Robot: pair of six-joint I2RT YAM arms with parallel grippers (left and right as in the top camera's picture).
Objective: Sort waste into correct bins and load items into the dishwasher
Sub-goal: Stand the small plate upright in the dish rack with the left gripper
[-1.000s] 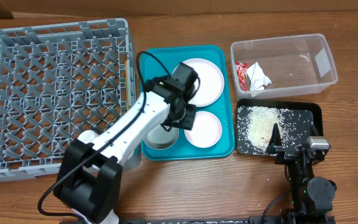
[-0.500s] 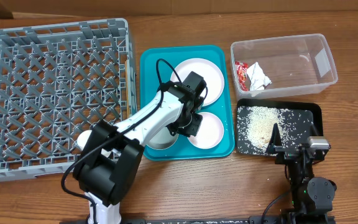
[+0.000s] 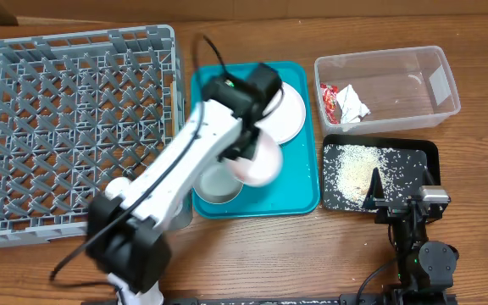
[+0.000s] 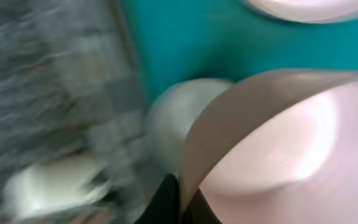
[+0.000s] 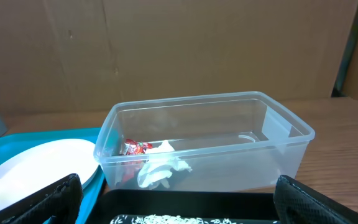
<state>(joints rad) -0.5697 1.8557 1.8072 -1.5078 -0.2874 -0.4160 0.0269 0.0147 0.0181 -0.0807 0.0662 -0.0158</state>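
Red-and-white wrapper (image 3: 344,102) in clear tub (image 3: 435,113), grains (image 3: 354,168) in black tray (image 3: 426,152); left hand (image 3: 246,152) gripping small white dish (image 3: 257,161).

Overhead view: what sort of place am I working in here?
Probably a lab mock-up of a dish-clearing station: a wooden table with a grey dish rack, a teal tray of dishes, and sorting bins, backed by cardboard.

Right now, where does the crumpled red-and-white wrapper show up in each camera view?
Overhead: the crumpled red-and-white wrapper lies at the left end of the clear plastic tub, upper right of the picture.
Left wrist: not in view.
Right wrist: low and left of centre, seen through the tub's near wall, at its left end.
Shared landmark: the clear plastic tub appears in the overhead and right wrist views; the teal tray appears in all three.
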